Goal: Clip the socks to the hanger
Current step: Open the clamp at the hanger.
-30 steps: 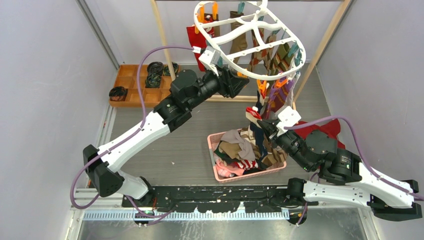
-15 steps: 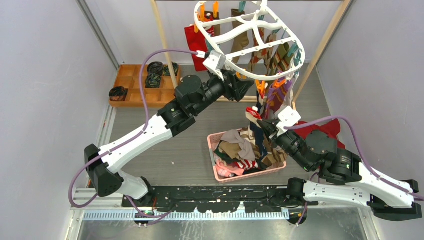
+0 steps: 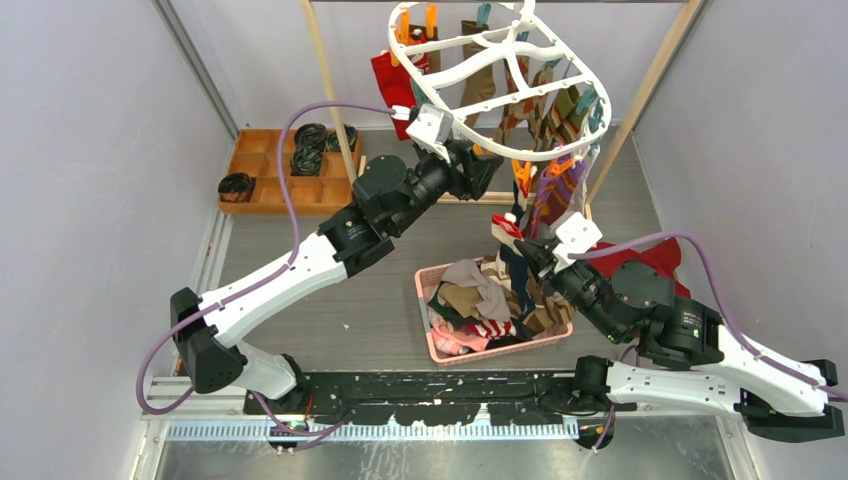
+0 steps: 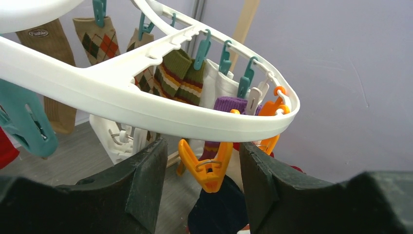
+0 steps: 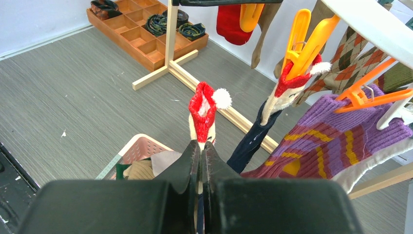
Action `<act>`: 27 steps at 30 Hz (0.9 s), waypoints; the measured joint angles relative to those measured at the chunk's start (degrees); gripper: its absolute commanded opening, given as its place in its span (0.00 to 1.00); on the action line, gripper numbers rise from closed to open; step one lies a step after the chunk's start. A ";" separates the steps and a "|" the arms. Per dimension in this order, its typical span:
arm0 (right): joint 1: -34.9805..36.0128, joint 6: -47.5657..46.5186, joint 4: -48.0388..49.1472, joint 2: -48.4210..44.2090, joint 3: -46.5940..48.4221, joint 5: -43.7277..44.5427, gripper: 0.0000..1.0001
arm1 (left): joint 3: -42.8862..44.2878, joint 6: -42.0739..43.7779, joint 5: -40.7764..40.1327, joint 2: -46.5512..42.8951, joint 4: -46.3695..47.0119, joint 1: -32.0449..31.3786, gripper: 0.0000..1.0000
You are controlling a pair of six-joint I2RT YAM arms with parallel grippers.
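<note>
White plastic makes up the hanger (image 4: 146, 105), an oval ring with crossbars that hangs tilted above the far part of the grey surface (image 3: 340, 300). Teal and orange pegs (image 4: 225, 57) line its rim. Socks (image 4: 178, 75) hang from many of those pegs: brown argyle, green with stripes, purple with yellow bands. More lie heaped in a pink basket (image 3: 423, 300) on the surface, below the near end of the ring.

We see one sock (image 5: 203, 109), red and white at the cuff with a white pompom and navy lower down, held upright over the basket. A twin sock (image 5: 285, 90) is clipped near it in an orange peg (image 5: 303, 44).

The right end effector (image 5: 200, 146) is clenched on the upright sock, its fingers pressed together around the fabric. Its arm folds back on itself, with the wrist roughly level.

The left arm stretches from its base up to the ring's near rim. The left end effector (image 4: 203, 152) is about half open, with one finger on each side of a free peg (image 4: 208, 165) and neither touching it.
</note>
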 measured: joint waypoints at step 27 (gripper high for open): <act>0.00 0.00 0.00 -0.02 0.02 0.07 0.01 | 0.00 0.59 -3.06 0.02 2.12 -0.15 0.34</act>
